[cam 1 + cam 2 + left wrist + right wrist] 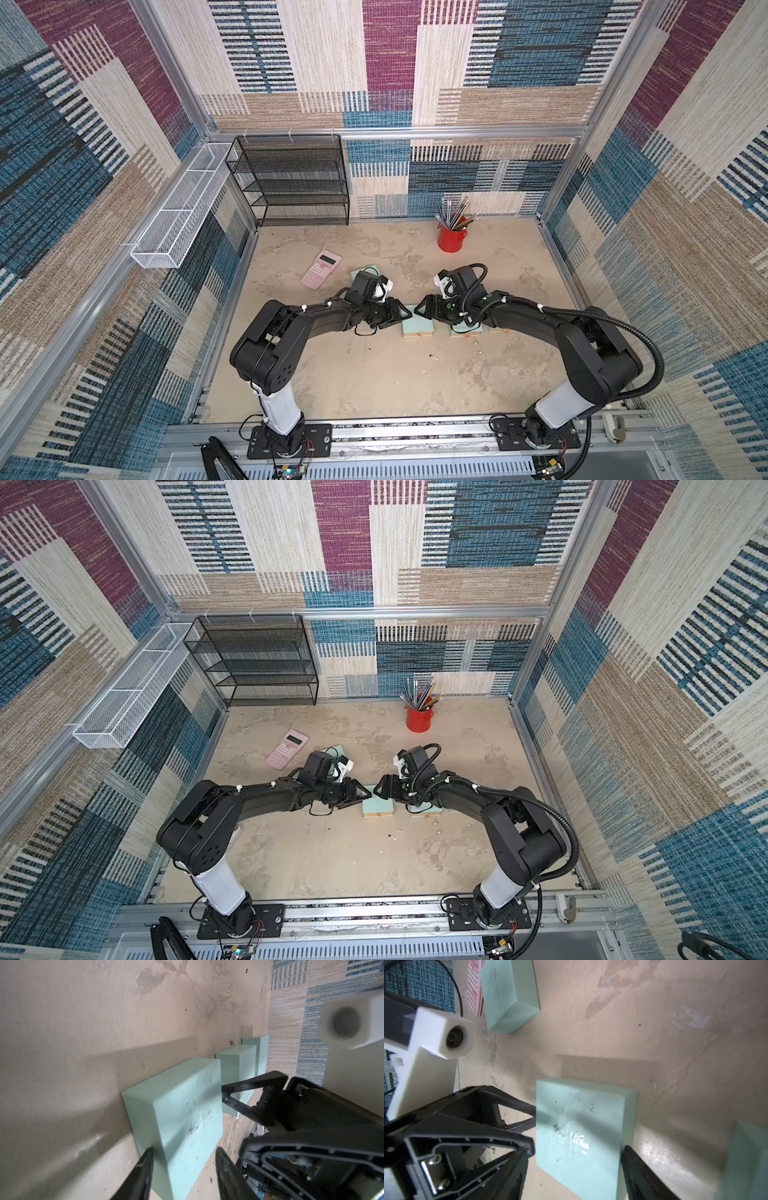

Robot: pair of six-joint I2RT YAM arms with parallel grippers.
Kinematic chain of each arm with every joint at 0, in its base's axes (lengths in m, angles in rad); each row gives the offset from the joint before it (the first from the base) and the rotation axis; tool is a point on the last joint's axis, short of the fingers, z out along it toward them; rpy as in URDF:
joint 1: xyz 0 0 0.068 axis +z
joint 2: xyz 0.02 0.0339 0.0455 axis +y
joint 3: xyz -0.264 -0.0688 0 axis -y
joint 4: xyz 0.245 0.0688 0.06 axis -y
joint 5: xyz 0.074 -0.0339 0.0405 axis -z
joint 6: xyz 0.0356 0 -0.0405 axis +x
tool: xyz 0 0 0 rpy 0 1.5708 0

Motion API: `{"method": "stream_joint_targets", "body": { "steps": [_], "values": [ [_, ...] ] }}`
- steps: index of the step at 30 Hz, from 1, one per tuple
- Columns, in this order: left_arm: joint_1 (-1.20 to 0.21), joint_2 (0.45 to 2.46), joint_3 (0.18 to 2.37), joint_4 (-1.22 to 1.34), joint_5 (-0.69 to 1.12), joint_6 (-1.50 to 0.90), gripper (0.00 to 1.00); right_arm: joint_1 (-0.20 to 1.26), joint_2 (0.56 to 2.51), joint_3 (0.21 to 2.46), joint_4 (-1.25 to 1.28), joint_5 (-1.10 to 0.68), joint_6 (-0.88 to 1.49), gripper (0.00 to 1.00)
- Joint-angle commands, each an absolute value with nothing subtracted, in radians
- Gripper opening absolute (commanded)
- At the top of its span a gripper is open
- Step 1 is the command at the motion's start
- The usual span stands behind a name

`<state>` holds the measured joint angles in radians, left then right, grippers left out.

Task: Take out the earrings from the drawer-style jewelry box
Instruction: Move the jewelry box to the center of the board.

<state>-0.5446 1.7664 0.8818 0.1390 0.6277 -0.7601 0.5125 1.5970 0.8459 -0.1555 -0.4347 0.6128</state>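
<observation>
Left hand (184,1149) grips jewelry box (581,1109), right hand (578,1146) straddles opposite end

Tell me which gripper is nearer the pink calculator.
Left. The left gripper is at the mint box end nearest the calculator; the right gripper is across the box.

patchwork carpet-like panels (390,62) in cream, blue, maroon and tan cover the three walls, framed by aluminium rails (399,133). the tabletop (374,374) is beige, mottled and stained. a black mesh shelf rack (299,183) stands at its far left corner, against the back wall; a white wire basket (178,208) hangs on the left wall. light seems to come from above, judging by the soft shadows on the tabletop.
</observation>
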Motion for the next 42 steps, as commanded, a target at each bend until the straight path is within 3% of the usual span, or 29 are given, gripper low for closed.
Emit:
{"method": "stream_joint_targets", "body": {
  "steps": [1, 42],
  "values": [
    [-0.549, 1.767, 0.877, 0.202, 0.661, -0.774, 0.49, 0.517, 1.583, 0.843, -0.135, -0.459, 0.631, 0.74],
    [-0.616, 1.85, 0.91, 0.273, 0.672, -0.818, 0.49, 0.518, 1.502, 0.801, -0.211, -0.304, 0.656, 0.76]
  ]
}}
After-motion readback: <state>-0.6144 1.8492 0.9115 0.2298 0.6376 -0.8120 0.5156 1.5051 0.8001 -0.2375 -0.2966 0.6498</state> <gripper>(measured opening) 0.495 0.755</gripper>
